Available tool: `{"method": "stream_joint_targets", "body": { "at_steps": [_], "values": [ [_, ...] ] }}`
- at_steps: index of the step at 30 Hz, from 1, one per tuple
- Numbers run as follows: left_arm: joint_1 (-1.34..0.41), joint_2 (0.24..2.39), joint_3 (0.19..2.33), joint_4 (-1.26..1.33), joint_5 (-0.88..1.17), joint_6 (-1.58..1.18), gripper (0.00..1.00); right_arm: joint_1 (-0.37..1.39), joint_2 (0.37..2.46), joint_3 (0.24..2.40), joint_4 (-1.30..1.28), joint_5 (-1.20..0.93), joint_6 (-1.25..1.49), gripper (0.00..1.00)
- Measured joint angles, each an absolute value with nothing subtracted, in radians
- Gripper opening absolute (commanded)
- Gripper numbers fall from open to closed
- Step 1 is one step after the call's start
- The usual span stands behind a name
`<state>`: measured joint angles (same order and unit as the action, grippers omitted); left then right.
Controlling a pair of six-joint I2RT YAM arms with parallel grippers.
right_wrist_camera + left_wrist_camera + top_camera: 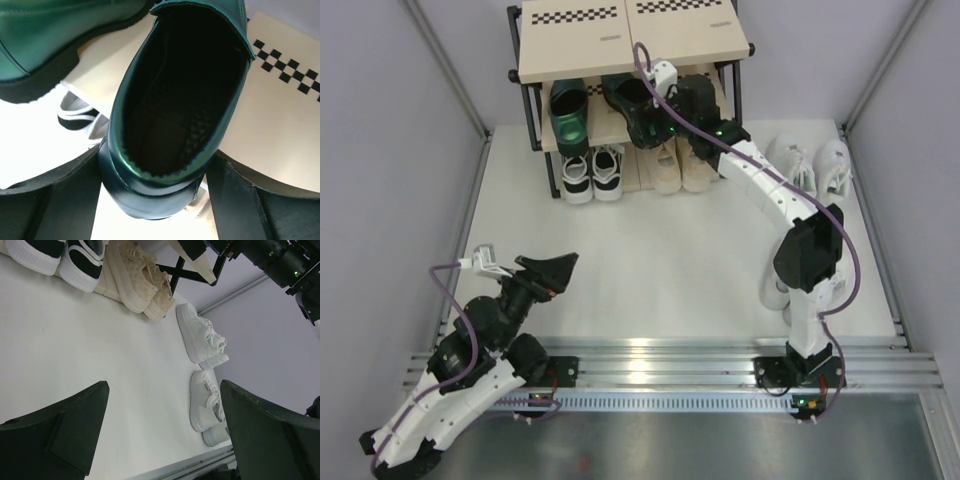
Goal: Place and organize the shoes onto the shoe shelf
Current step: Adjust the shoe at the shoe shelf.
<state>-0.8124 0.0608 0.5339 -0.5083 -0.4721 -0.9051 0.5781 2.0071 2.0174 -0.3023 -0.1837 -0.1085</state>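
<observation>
My right claw straddles the heel of one green shoe, with a finger on each side. I cannot tell whether the pads press the heel or stand just clear of it. The shoe is at the middle board of the shelf, under the checkered top board. The second green shoe lies to its left on the same tier. On the lowest tier, the black-and-white sneakers and the beige sneakers stand side by side. A pair of white sneakers stands on the table, right of the shelf. My left claw hangs over the near-left table, jaws spread wide and holding nothing.
</observation>
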Motion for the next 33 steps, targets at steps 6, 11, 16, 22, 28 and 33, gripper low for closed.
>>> {"method": "stream_joint_targets", "body": {
  "at_steps": [6, 11, 16, 22, 28, 33],
  "values": [
    [-0.812, 0.061, 0.534, -0.508, -0.473, -0.904, 0.98, 0.642, 2.048, 2.064, -0.297, -0.094, -0.072, 0.63],
    [-0.813, 0.061, 0.534, -0.508, -0.473, -0.902, 0.98, 0.687, 2.083, 2.104, -0.277, -0.018, -0.039, 0.63],
    [-0.812, 0.061, 0.534, -0.508, -0.473, -0.901, 0.98, 0.713, 2.117, 2.146, -0.274, 0.018, -0.008, 0.71],
    [-0.812, 0.061, 0.534, -0.508, -0.476, -0.899, 0.98, 0.719, 2.122, 2.157, -0.274, 0.006, 0.024, 0.88],
    [-0.812, 0.061, 0.534, -0.508, -0.48, -0.896, 0.98, 0.73, 2.122, 2.162, -0.276, -0.053, 0.057, 0.91],
    [-0.812, 0.061, 0.533, -0.508, -0.479, -0.896, 0.98, 0.733, 2.122, 2.162, -0.276, -0.084, 0.071, 0.95]
  ]
}}
